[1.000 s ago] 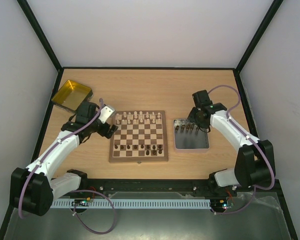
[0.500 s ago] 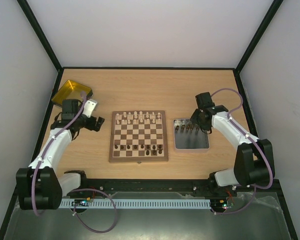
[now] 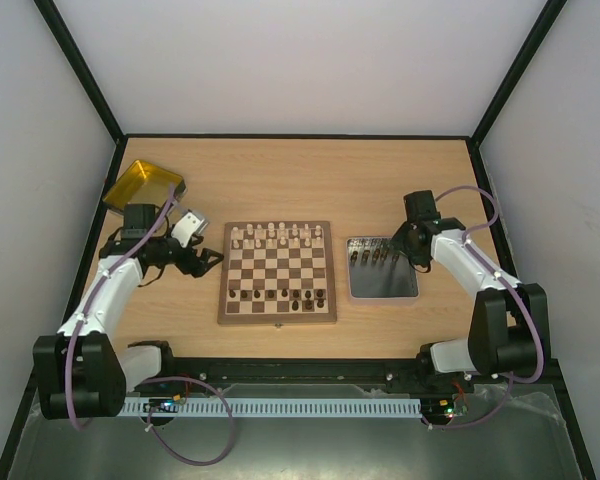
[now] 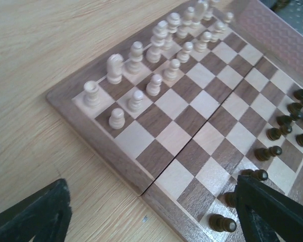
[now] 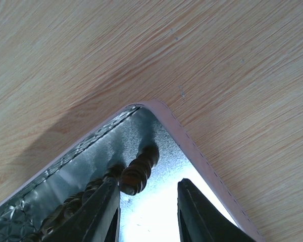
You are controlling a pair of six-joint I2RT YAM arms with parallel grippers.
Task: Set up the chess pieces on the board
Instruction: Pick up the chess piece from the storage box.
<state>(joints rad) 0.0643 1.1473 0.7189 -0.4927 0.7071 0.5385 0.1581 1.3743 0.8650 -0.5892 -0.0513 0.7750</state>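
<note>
My left gripper [image 3: 202,262] hung low over the table [image 3: 300,170] just left of the board [image 3: 277,272]. Its fingers [image 4: 35,217] were spread wide with nothing between them, and in the left wrist view they framed the board's left edge. The board lay flat in the middle of the table. The pale pieces [image 3: 278,236] stood upright in two rows along its far side. The dark pieces [image 3: 280,294] stood unevenly over its two near rows.

My right gripper [image 5: 149,214] was down at the far right corner of the grey tray [image 3: 384,288], which sat just right of the board and apart from it. Its fingers were parted and gripped nothing. The spare dark pieces [image 3: 372,257] sat in a row at the tray's far end. One dark piece [image 5: 139,169] lay on its side there, its end seemingly touching one fingertip, though the close view was too blurred to be sure. The yellow tray [image 3: 140,188] sat at the table's far left, beyond my left arm.
</note>
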